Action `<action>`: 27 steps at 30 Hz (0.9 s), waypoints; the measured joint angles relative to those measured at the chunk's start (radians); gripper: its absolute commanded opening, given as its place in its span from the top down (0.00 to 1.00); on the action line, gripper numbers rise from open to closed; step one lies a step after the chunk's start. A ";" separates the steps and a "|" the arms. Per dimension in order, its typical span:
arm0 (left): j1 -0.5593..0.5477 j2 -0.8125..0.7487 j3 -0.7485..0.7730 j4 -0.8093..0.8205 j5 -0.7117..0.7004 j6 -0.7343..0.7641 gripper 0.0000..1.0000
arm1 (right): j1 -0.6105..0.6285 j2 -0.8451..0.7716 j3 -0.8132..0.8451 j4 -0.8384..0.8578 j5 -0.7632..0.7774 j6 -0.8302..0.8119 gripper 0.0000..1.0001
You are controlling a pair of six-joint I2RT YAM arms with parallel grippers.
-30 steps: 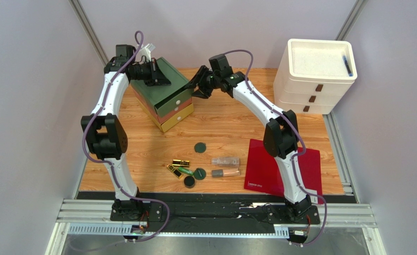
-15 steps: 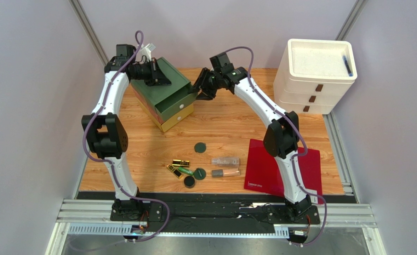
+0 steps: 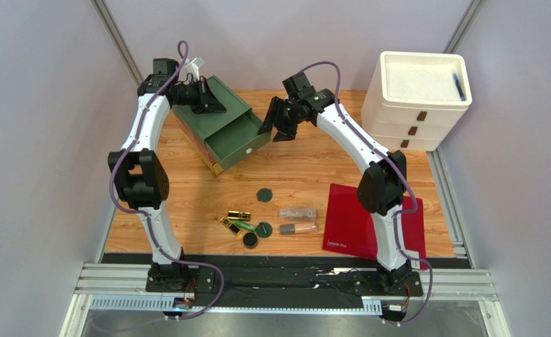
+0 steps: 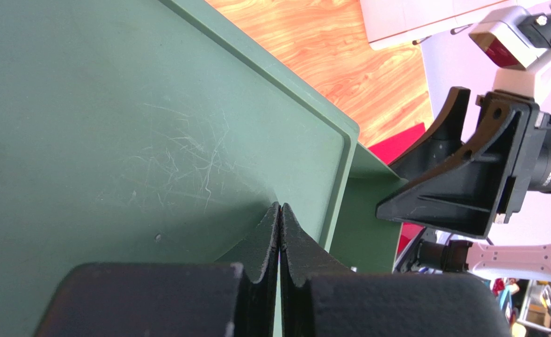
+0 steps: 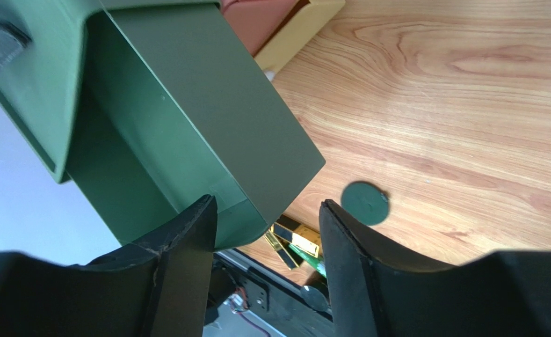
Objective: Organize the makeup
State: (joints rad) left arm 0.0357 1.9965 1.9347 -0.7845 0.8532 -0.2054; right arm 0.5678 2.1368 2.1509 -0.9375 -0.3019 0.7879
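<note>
green drawer (image 3: 235, 138): open above | right pincer (image 3: 275, 131) just beside front

I count three round green compacts (image 3: 263, 194), two gold lipstick tubes (image 3: 240, 215), one green tube (image 3: 244, 227) and two clear lip-gloss tubes (image 3: 298, 213) near the counter's (image 3: 299, 168) front edge. There is one red sheet (image 3: 345, 225) (flat, front right corner). One coloured drawer unit (image 3: 229, 105) and one white drawer unit (image 3: 415, 98) stand at the back edge, three drawers each.

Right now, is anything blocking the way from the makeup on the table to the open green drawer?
Nothing visible. Only bare tabletop lies between the makeup and the open green drawer, which looks empty; the right gripper hovers open near its front.
</note>
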 measured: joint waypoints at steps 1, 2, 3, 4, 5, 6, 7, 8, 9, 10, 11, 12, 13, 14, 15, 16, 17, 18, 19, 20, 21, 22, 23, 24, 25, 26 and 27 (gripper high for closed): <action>0.000 0.000 0.000 0.000 0.000 -0.002 1.00 | 0.000 -0.012 -0.018 0.005 0.006 -0.013 0.39; 0.001 0.000 0.000 0.000 0.001 -0.002 1.00 | 0.000 -0.023 -0.034 0.008 0.008 -0.024 0.38; 0.001 0.001 0.002 0.000 0.001 -0.003 1.00 | 0.000 -0.032 -0.047 0.013 0.009 -0.030 0.36; 0.002 0.002 0.004 -0.002 0.002 -0.003 1.00 | 0.000 -0.048 -0.069 0.027 0.007 -0.043 0.35; 0.002 0.002 0.004 -0.002 0.002 -0.003 1.00 | -0.002 -0.055 -0.077 0.035 0.004 -0.048 0.34; 0.002 0.003 0.004 -0.003 0.002 -0.003 1.00 | -0.003 -0.058 -0.080 0.041 0.003 -0.052 0.29; 0.002 0.003 0.005 -0.003 0.002 -0.003 1.00 | -0.004 -0.065 -0.085 0.055 -0.004 -0.057 0.27; 0.003 0.003 0.005 -0.005 0.002 -0.003 1.00 | -0.007 -0.074 -0.090 0.079 -0.015 -0.064 0.26; 0.003 0.003 0.006 -0.005 0.003 -0.003 1.00 | -0.008 -0.078 -0.091 0.089 -0.020 -0.065 0.25; 0.003 0.003 0.006 -0.007 0.002 -0.003 1.00 | -0.010 -0.087 -0.094 0.106 -0.025 -0.072 0.23; 0.003 0.003 0.006 -0.008 0.003 -0.003 1.00 | -0.012 -0.101 -0.101 0.123 -0.032 -0.080 0.21; 0.004 0.003 0.006 -0.008 0.002 -0.003 1.00 | -0.014 -0.116 -0.111 0.137 -0.037 -0.087 0.20; 0.004 0.003 0.006 -0.008 0.003 -0.003 1.00 | -0.018 -0.149 -0.127 0.155 -0.045 -0.101 0.20; 0.004 0.003 0.006 -0.008 0.002 -0.003 1.00 | -0.019 -0.163 -0.134 0.160 -0.047 -0.106 0.20; 0.004 0.003 0.006 -0.008 0.003 -0.003 1.00 | -0.022 -0.189 -0.146 0.174 -0.051 -0.121 0.20; 0.004 0.003 0.006 -0.008 0.003 -0.003 1.00 | -0.022 -0.205 -0.154 0.180 -0.053 -0.130 0.20; 0.004 0.003 0.006 -0.008 0.003 -0.003 1.00 | -0.024 -0.235 -0.171 0.190 -0.057 -0.150 0.20; 0.004 0.003 0.006 -0.008 0.003 -0.003 1.00 | -0.027 -0.270 -0.196 0.203 -0.063 -0.182 0.20; 0.004 0.003 0.006 -0.008 0.003 -0.003 1.00 | -0.028 -0.301 -0.221 0.203 -0.068 -0.213 0.20; 0.004 0.003 0.006 -0.009 0.003 -0.003 1.00 | -0.028 -0.325 -0.241 0.200 -0.069 -0.238 0.18; 0.004 0.003 0.006 -0.009 0.003 -0.002 1.00 | -0.029 -0.360 -0.278 0.195 -0.071 -0.286 0.16; 0.004 0.003 0.006 -0.009 0.003 -0.002 1.00 | -0.029 -0.386 -0.314 0.195 -0.069 -0.320 0.16; 0.004 0.003 0.006 -0.008 0.003 -0.002 1.00 | -0.028 -0.414 -0.353 0.191 -0.066 -0.352 0.16; 0.004 0.003 0.005 -0.009 0.003 -0.002 1.00 | -0.025 -0.457 -0.424 0.179 -0.051 -0.402 0.16; 0.004 0.003 0.005 -0.008 0.003 -0.002 1.00 | -0.022 -0.481 -0.466 0.167 -0.039 -0.431 0.16; 0.004 0.003 0.004 -0.008 0.004 -0.001 1.00 | -0.018 -0.510 -0.524 0.153 -0.024 -0.467 0.16; 0.005 0.003 0.003 -0.007 0.006 0.000 1.00 | -0.013 -0.525 -0.558 0.131 -0.009 -0.491 0.17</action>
State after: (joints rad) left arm 0.0402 1.9995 1.9381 -0.7918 0.8593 -0.2058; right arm 0.5545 1.6119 1.5929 -0.8062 -0.3111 0.2974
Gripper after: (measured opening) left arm 0.000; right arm 0.840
